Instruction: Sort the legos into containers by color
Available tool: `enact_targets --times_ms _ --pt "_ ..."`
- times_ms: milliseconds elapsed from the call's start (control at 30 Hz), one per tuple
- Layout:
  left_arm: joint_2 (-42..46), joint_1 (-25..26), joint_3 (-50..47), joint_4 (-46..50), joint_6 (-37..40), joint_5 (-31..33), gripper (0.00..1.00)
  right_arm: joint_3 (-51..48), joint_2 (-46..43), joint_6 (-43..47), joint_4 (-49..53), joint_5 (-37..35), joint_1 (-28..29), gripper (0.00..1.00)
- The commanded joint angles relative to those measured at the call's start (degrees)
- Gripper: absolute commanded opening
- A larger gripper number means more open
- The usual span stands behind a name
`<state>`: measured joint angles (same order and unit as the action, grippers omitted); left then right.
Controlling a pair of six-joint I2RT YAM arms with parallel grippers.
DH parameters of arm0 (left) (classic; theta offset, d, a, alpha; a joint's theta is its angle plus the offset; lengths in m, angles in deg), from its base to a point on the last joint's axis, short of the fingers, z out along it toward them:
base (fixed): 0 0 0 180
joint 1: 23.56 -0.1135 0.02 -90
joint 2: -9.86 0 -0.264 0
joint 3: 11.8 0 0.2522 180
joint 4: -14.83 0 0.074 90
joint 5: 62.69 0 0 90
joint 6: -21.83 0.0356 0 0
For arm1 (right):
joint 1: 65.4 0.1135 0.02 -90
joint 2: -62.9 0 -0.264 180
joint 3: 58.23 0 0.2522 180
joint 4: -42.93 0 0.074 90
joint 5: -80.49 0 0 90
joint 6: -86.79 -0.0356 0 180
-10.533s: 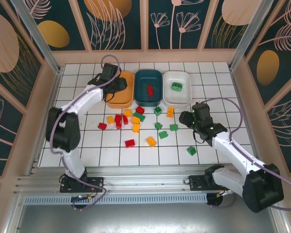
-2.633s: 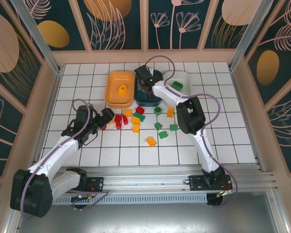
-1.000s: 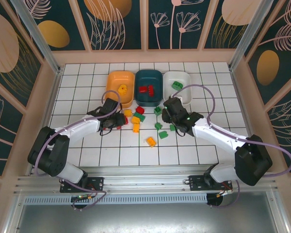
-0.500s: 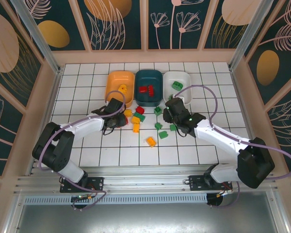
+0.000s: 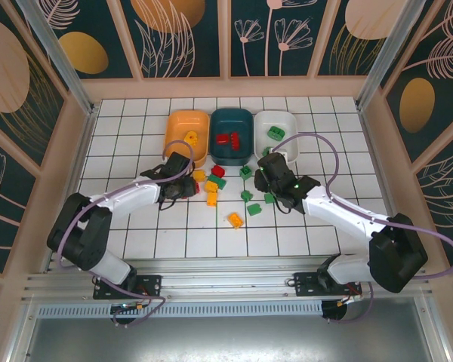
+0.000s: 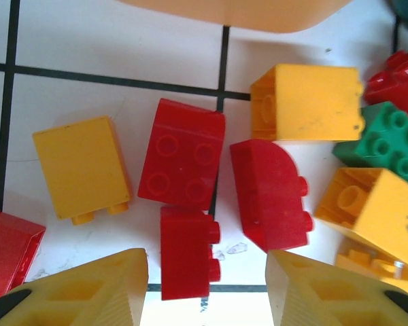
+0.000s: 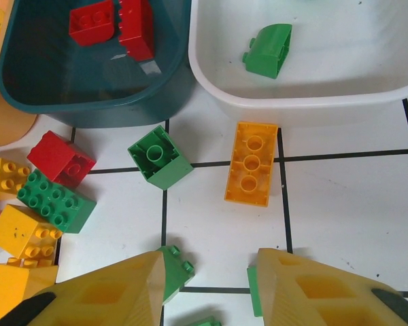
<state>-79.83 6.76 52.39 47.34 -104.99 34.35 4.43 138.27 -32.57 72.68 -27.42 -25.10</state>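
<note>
White tiled table (image 5: 121, 128), black grid lines, carries everything. Left arm (image 5: 128, 197) reaches into the pile at mid-table. Right arm (image 5: 340, 213) comes in from the other side, wrist just in front of the white bowl.

Bowls stand side by side in a row at the far side: orange bowl (image 5: 174, 121) left, teal bowl (image 5: 219, 117) middle, white bowl (image 5: 266, 117) right. Contents: one yellow lego (image 5: 190, 138) in orange, two red legos (image 7: 92, 22) in teal, two green legos (image 7: 268, 49) in white.

Left gripper (image 6: 205, 285): jaws wide, nothing held, low over the pile just in front of the orange bowl. Small red brick (image 6: 188, 252) lies between the fingertips with a gap on each side. Beyond it: red 2x2 (image 6: 183, 163), rounded red piece (image 6: 272, 193), yellow brick on its side (image 6: 81, 166), second yellow block (image 6: 306, 102).

Right gripper (image 7: 209, 272): jaws wide, empty, over the tiles in front of the teal and white bowls. Small green brick (image 7: 178, 268) is touching or just beside one finger, can't tell which. Another green piece (image 7: 253, 291) sits at the edge of the other finger. Ahead: orange upturned brick (image 7: 251, 163) just beside the white bowl's wall, upturned green block (image 7: 160, 157) near the teal bowl.

Loose nearer the arm bases: orange brick (image 5: 235, 219), green brick (image 5: 254, 209).
</note>
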Motion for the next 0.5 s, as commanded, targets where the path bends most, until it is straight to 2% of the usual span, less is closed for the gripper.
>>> enact_targets --times_ms 0,200,467 --pt "-2.24 0.17 0.29 1.12 1.49 2.1 0.49 -1.0 -0.97 -1.65 -0.22 -0.33 -0.3 0.41" --pt "-5.36 0.13 0.27 -1.77 1.75 0.68 0.43 -1.14 -0.71 -2.45 -0.9 1.1 -0.22 0.41" --pt "-5.31 0.15 0.27 -1.15 2.36 1.11 0.29 -1.7 -1.28 -2.67 -0.8 1.21 -0.13 0.41"
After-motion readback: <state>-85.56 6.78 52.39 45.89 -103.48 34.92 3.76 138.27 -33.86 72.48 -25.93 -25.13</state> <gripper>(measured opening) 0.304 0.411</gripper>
